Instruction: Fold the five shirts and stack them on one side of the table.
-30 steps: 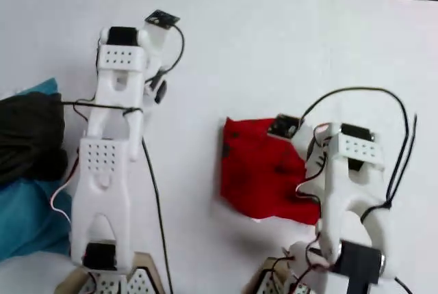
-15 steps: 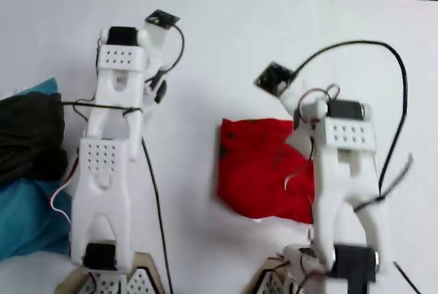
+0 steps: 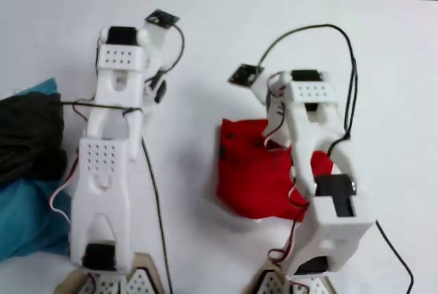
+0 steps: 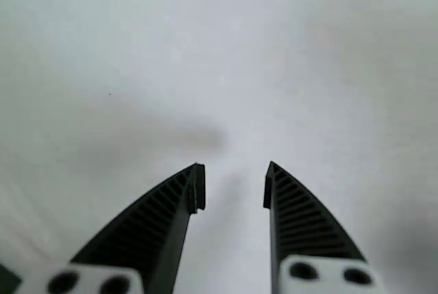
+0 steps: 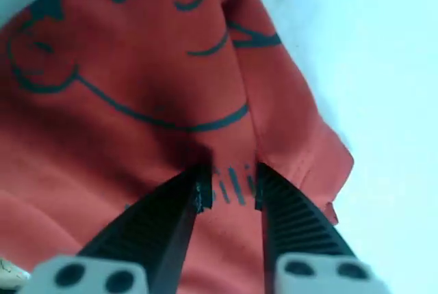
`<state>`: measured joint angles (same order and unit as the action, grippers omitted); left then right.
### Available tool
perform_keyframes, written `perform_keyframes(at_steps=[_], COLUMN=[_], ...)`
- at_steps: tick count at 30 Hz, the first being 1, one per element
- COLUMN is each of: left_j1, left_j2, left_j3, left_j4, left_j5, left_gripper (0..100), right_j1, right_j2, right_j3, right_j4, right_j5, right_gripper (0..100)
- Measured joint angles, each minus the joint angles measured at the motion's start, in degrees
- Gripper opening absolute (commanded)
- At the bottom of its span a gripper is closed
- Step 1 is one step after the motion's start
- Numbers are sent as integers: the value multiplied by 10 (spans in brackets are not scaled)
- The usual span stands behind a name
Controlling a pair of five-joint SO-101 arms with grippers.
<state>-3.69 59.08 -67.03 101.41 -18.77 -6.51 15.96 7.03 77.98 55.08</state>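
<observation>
- While its fingers stood slightly apart and gripped nothing, the right hand (image 5: 229, 186) hung just over the red shirt (image 5: 137, 109), tips close to a fold in the cloth.
- Likewise released, the left hand (image 4: 233, 188) hovered over bare counter (image 4: 219, 48).
- From above, the red shirt lay mid-counter under the right arm, apparently folded to a compact block.
- Beside the left arm, at the counter's edge, a dark garment (image 3: 27, 133) sat on blue cloth (image 3: 27, 219) — probably the stack begun, count unclear.
- By my judgement the red one was not yet stacked — the task partway.
- Its dark print was a drawn face and some letters, which the fingers partly hid.
</observation>
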Motion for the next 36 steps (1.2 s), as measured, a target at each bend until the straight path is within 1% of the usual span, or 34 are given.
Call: perform_keyframes(at_steps=[5,9,13,17,18,23,26,29,36], left_j1=[0,-4,-22,-44,-50,-82,-98,-119,-168], left_j2=[0,0,0,0,0,0,0,0,0], left_j3=[0,0,0,0,0,2,2,2,2], left_j4=[0,0,0,0,0,0,0,0,0], left_j5=[0,0,0,0,0,-17,-26,-26,-45], left_gripper=[169,169,169,169,169,169,169,169,169], right_j1=[12,15,-25,-76,-85,-98,-96,-96,-96], right_j2=[23,24,26,29,29,63,105,142,229], right_j3=[-41,-102,-146,-164,-167,-182,-185,-196,-294], right_j4=[4,54,119,150,154,157,158,158,180], right_j5=[0,0,13,84,91,108,115,139,161], right_gripper=[127,127,127,128,142,302,311,311,312])
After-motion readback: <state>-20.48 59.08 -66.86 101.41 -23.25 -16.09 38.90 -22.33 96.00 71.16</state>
